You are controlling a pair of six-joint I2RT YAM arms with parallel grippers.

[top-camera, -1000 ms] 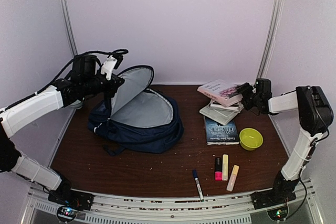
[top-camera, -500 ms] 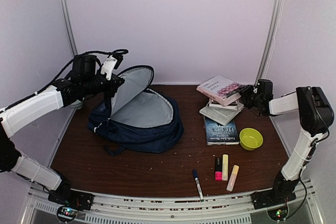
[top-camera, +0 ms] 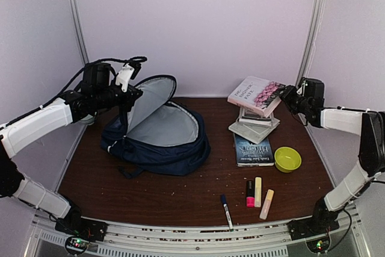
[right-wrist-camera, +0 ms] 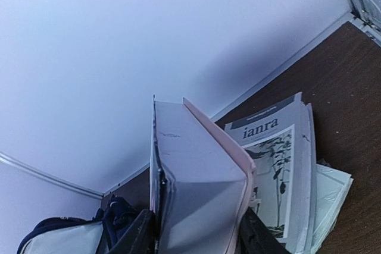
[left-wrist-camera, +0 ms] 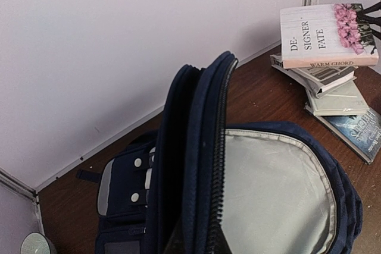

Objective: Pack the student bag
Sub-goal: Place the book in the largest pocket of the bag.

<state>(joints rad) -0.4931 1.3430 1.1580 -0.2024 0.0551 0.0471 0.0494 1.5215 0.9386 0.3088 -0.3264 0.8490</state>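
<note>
Lettering is clearest on the white paperback book with pink flowers (top-camera: 257, 94): its cover reads "DE-SIGNER FATE" and its spine "WARM CHORD". The right gripper (top-camera: 287, 96) pinches this book by its right edge, one finger on each face. It holds the book tilted above the stack of pale books (top-camera: 254, 126) at the back right of the dark brown wooden table (top-camera: 180, 200). Whether the book's lower edge touches the stack cannot be told. In the right wrist view, a grey-and-white booklet (right-wrist-camera: 277, 165) in that stack carries the word "ianra". Just in front of the stack lies a dark blue book (top-camera: 252, 150), its title too small to read.

The navy-blue fabric backpack (top-camera: 156, 139), with white trim and grey lining, lies at the back left of the table, unzipped. The left gripper (top-camera: 123, 91) is pressed together on the zipper edge of its flap, holding the flap upright.

At the front right are a round lime-green bowl (top-camera: 287, 159), a pink highlighter (top-camera: 249, 193), a yellow highlighter (top-camera: 257, 192), a peach highlighter (top-camera: 266, 204) and a white pen with a dark blue cap (top-camera: 226, 211).
</note>
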